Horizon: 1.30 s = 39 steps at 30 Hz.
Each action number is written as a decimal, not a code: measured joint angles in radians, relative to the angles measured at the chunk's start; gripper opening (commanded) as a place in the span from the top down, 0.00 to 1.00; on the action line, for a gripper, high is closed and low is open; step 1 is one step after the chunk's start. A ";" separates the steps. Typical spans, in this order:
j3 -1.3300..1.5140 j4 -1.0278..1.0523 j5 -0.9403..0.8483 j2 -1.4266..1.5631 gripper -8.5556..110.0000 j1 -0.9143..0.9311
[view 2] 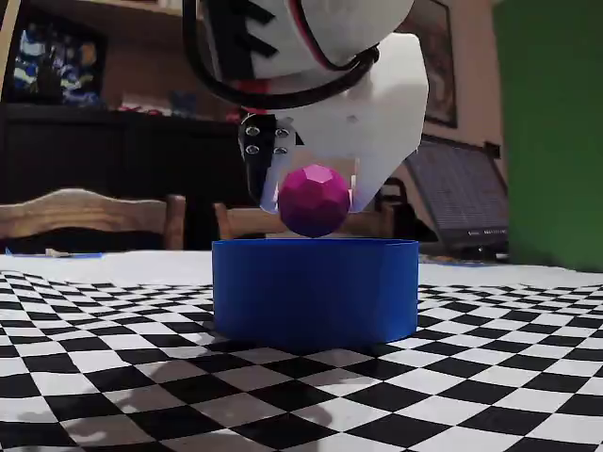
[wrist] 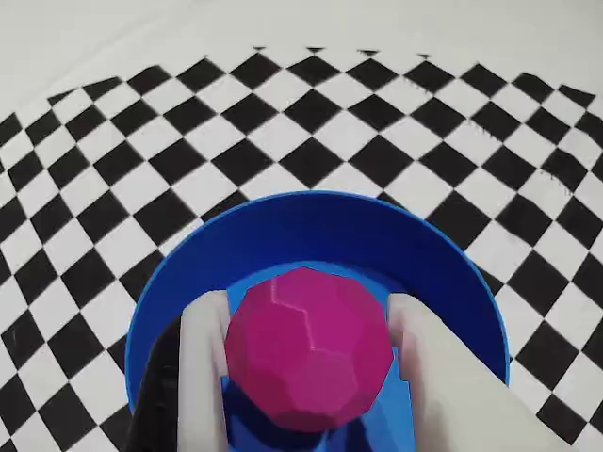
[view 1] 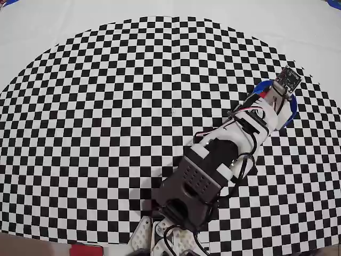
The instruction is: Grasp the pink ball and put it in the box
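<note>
pink ball (wrist: 309,348): it sits between the two pale fingers (wrist: 203,377) in the wrist view, and in the fixed view it hangs just above the rim of the box, a little inside the opening.
jaws: closed on the ball, one finger on each side of it; the ball is not resting on anything else.
box (view 2: 315,290): a round blue container that stands upright on the checkered bench (view 2: 113,377). in the overhead view only a part of its blue rim (view 1: 290,114) shows, because the arm covers the rest.
key relation: the box lies straight below the ball. in the wrist view the blue wall goes around the ball on the far side and on both sides, so the ball seems to be over the inside and not over the rim.
step in hand: i judge the carrying is almost finished and only the release remains.
next move: the jaws need to part, perhaps after a small lowering.
risk: the ball is round, so it may bounce or roll inside the box.
</note>
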 measured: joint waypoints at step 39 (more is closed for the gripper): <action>0.229 -0.029 0.624 0.422 0.93 -0.063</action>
